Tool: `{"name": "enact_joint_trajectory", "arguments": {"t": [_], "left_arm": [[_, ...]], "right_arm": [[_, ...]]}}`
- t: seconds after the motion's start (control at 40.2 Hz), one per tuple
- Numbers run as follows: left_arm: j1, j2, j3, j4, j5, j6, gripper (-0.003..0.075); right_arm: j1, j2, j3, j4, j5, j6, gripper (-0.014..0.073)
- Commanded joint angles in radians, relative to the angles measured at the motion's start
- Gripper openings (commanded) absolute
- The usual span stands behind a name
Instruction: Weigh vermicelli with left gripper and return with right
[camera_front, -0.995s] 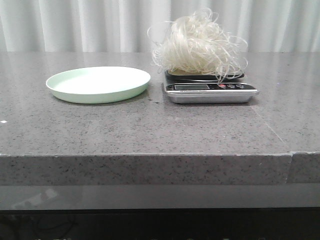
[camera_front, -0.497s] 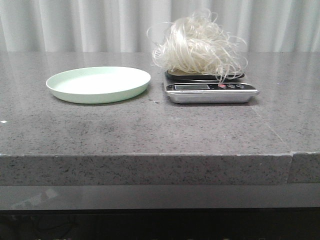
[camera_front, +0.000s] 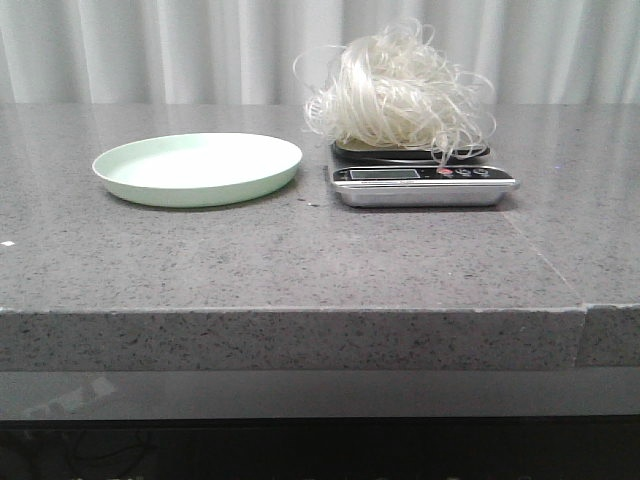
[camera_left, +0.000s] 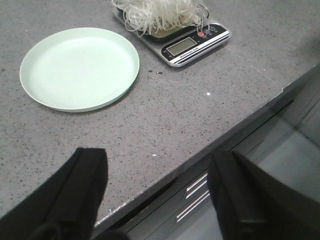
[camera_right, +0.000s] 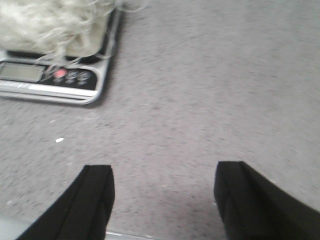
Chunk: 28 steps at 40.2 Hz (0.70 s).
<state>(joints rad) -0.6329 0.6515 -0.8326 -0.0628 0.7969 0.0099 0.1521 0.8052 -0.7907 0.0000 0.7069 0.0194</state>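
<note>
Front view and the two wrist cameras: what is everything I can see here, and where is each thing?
vermicelli: one mound, glossy translucent white, piled on the scale's platform, loose loops hanging over its edges.
scale: one, silver body with a dark top and a small display on its front strip, on the counter right of the plate.
plate: one, pale green, nothing on it, on the counter left of the scale, not touching it.
counter: one, speckled grey stone, carrying everything.
curtain: white, pleated, behind the counter.
left hand: black fingers open, holding nothing, over the counter's near edge.
right hand: black fingers open, holding nothing, above bare counter beside the scale.
</note>
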Motion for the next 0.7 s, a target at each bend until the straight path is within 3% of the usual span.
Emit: {"name": "enact_joint_trajectory", "arguments": {"t": [0.0, 0.298, 0.671], "left_arm": [[-0.004, -0.032, -0.020, 0.002, -0.050, -0.010, 0.0514], [-0.004, -0.046, -0.020, 0.002, -0.033, -0.010, 0.0514], [-0.004, -0.046, -0.020, 0.000, -0.033, -0.010, 0.0514]], "right_arm": [[0.077, 0.050, -0.063, 0.007, -0.082, -0.032, 0.0545], [0.272, 0.264, -0.251, 0.012, -0.089, -0.032, 0.0545], [0.323, 0.615, -0.575, 0.099, -0.087, -0.032, 0.0545]]}}
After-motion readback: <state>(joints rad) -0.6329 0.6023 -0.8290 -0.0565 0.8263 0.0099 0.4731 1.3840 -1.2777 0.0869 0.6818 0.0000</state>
